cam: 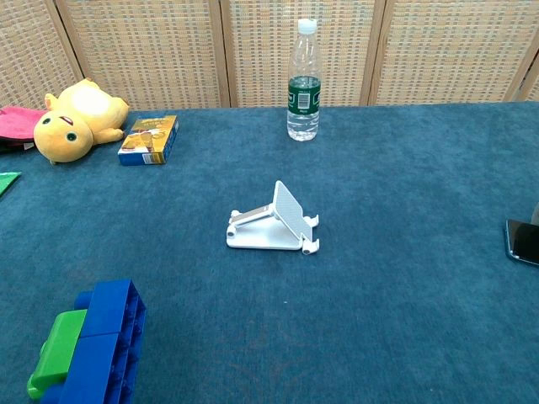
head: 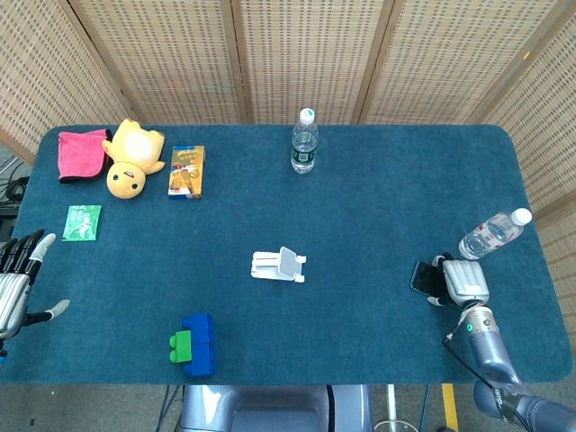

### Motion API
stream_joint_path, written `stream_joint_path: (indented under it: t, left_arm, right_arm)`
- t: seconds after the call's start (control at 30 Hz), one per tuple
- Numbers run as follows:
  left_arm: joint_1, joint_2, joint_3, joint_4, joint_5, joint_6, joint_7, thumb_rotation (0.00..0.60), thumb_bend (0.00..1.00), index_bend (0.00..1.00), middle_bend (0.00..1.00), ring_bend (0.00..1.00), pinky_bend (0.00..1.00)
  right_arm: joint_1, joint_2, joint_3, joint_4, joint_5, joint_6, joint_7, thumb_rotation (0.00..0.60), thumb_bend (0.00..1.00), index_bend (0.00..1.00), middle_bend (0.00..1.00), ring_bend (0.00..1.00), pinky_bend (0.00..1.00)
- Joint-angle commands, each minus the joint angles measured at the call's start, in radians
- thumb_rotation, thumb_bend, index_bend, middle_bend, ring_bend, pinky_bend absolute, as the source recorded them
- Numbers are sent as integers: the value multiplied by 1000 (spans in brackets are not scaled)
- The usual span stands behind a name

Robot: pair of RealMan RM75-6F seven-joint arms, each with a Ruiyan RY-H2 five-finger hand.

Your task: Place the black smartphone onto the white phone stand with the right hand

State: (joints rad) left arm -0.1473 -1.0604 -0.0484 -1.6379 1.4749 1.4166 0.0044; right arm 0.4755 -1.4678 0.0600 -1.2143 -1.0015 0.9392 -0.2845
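Grip on black smartphone (head: 423, 276) cannot be judged under your right hand (head: 461, 281), so close fingers firmly before carrying toward white phone stand (head: 278, 265).

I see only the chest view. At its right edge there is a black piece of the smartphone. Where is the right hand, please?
Observer: In the head view the right hand is over the right end of the black smartphone, which lies on the table. I cannot tell whether the hand grips it.
Operator: Is something close to that hand?
Observer: Yes. A lying water bottle is on its side just beyond the hand, near the table's right edge.
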Motion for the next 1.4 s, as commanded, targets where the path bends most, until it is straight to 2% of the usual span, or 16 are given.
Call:
stream_joint_path:
  t: [0.03,0.37,0.57,0.97,1.07,1.3,1.4]
  left_arm:
    - [0,0,0,0,0,0,-1,600,0,0,0,0,0]
    - [0,1,1,-1,0,-1,-1,600,0,0,0,0,0]
    - [-4,0,0,-2,-5,-8,2,600,0,0,0,0,0]
    - [-19,10,-9,-9,-39,-46,-3,600,0,0,0,0,0]
    - [-24,15,-13,-12,-52,-60,-7,600,0,0,0,0,0]
    - [-30,20,-17,-12,-68,-75,-13,600,0,0,0,0,0]
    - [-35,25,-22,-13,-79,-85,-21,600,0,0,0,0,0]
  right_arm:
    - [-19,16,-5,-13,-64,29,52,600,406,438,492,496,495]
    - [-48,70,10,-83,-218,129,200,600,406,445,498,496,495]
    - [-36,104,60,-161,-279,164,332,600,405,447,500,496,495]
    - [66,123,185,-271,-229,53,477,600,403,447,500,496,495]
    - [101,109,219,-292,-213,-9,582,600,404,447,500,496,495]
    - [131,84,255,-295,-223,-59,746,600,403,447,500,496,495]
    - [150,7,251,-245,-290,-10,779,600,403,447,500,496,495]
